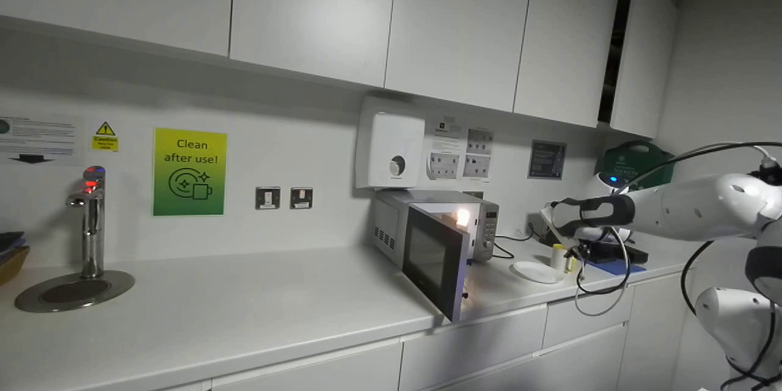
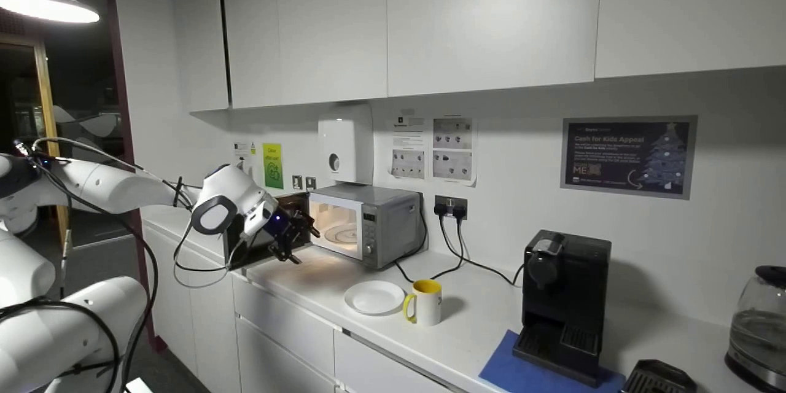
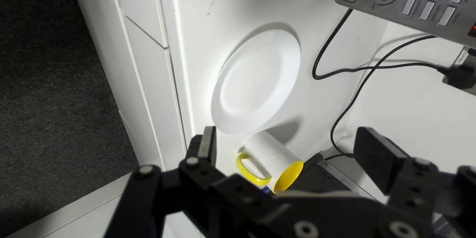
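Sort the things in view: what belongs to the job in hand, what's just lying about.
Likely in the job, being nearest the gripper, which is open and holds nothing:
microwave, its door standing open
white plate
white mug with yellow handle, beside the plate

Likely just lying about:
coffee machine on a blue mat
glass jug
tap
wall dispenser

Gripper (image 2: 307, 248) with jaws parted, in an exterior view
Right of the fingers (image 2: 307, 226), a lit microwave (image 2: 371, 221) is seen; lower right of them, a plate (image 2: 374, 298) and a mug (image 2: 428, 307) are set on the counter (image 2: 485, 288); farther right, a coffee machine (image 2: 562, 301) is positioned.
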Motion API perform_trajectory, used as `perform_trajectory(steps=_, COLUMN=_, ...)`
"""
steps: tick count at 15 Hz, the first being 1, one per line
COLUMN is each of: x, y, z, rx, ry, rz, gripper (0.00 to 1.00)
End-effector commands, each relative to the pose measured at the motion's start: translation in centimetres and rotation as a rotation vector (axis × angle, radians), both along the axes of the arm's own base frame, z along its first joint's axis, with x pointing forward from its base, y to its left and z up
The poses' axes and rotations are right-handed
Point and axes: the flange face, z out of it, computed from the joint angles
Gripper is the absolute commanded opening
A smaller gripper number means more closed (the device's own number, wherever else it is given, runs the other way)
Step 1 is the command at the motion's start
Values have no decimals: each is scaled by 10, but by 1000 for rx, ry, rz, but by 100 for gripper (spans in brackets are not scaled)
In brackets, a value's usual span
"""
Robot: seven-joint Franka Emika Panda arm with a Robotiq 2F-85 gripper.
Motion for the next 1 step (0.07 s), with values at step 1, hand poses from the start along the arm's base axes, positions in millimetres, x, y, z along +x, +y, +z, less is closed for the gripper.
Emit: perform_trajectory(steps=1, x=0, y=-1, z=0, rx=-4, ry=-1, rz=1, gripper=100)
